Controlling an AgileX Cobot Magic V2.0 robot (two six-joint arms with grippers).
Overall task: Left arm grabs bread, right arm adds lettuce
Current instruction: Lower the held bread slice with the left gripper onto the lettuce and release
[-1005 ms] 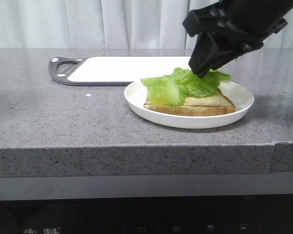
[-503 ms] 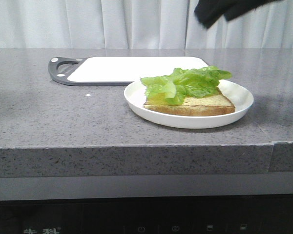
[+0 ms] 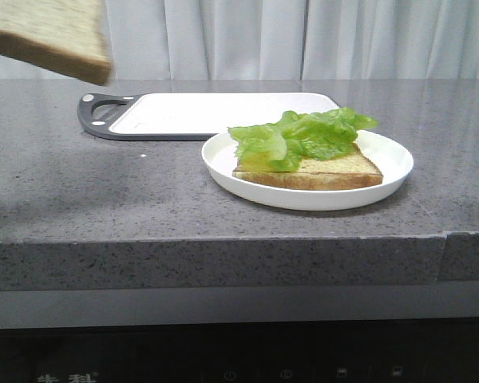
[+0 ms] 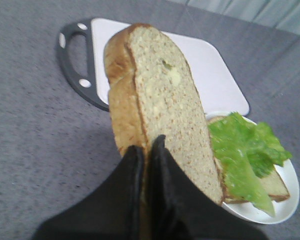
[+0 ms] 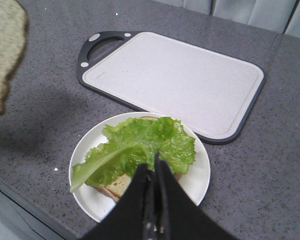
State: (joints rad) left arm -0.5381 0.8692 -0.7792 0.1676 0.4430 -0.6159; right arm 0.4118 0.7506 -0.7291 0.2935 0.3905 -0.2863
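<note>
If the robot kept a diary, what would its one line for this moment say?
left gripper: shut on bread, held in air | right gripper: shut, empty, above plate | lettuce: lying on plated slice

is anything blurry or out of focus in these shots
Front view: the held bread at the top-left corner is soft and cut off; the plate looks sharp. Left wrist view: the left gripper is a dark blur. Right wrist view: the bread's edge is smeared.

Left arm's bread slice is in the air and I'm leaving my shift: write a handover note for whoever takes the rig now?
Left gripper: shut on the bread, held in the air left of the white plate.
Right gripper: shut, empty, above the plate.
Done: lettuce lies on the lower slice on the plate.
Left: likely setting the held bread on the lettuce.
</note>
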